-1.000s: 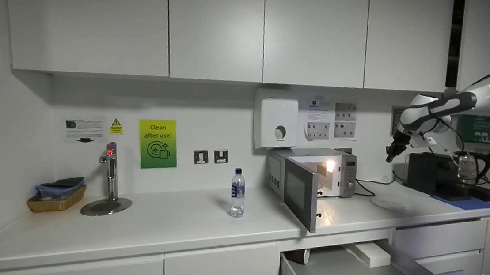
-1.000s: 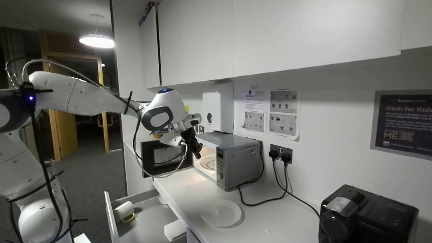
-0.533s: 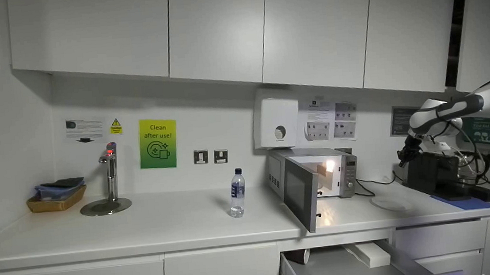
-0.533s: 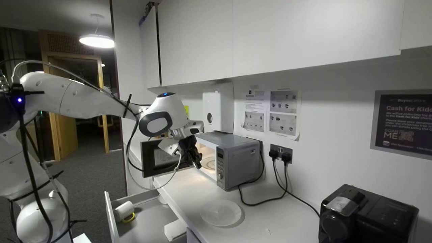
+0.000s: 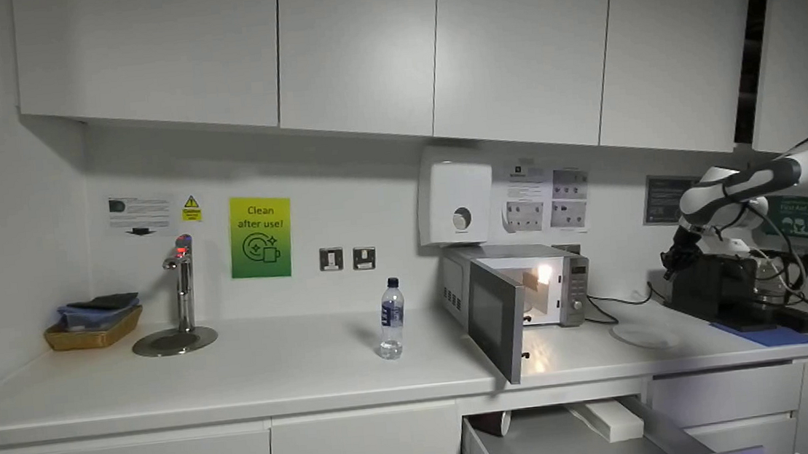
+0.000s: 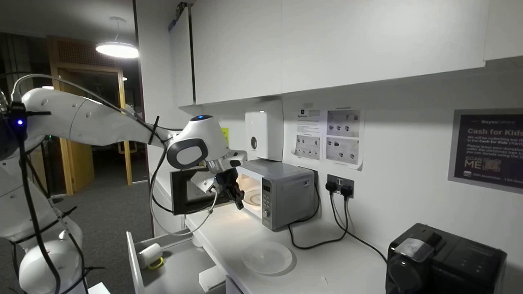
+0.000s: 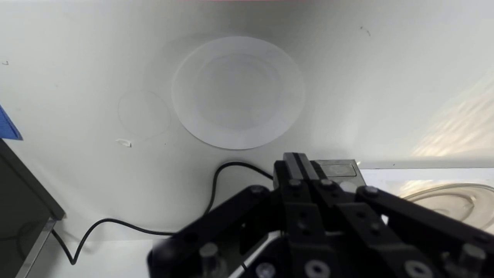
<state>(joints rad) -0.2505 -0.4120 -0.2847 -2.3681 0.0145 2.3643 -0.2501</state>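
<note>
Three times over, in both exterior views and the wrist view, showing a round, smooth, plain white plate [image 7: 238,92] lying flat on a glossy white counter [image 6: 339,261]. Spreading from a shallow, circular middle into a broad pale rim, nearly blending with the surface beneath, and casting a soft grey shadow to one side. Sitting between a silver-grey, box-shaped metal microwave oven [image 6: 294,198] and a black, blocky plastic coffee machine [image 6: 461,257], with a thin black power cable [image 7: 235,163] curling nearby. Above the counter, showing a black, two-fingered mechanical gripper [image 7: 298,162], slanting downward near the microwave oven and apart from the plate; pressing both slim fingers [image 7: 290,165] together side by side, gripping nothing. In an exterior view, showing the oven's black-framed door [image 6: 178,192] hanging open, and a grey, flat-bottomed drawer [image 6: 184,261] standing open below, holding a white cylindrical mug [image 6: 149,255] with a yellow handle.
</note>
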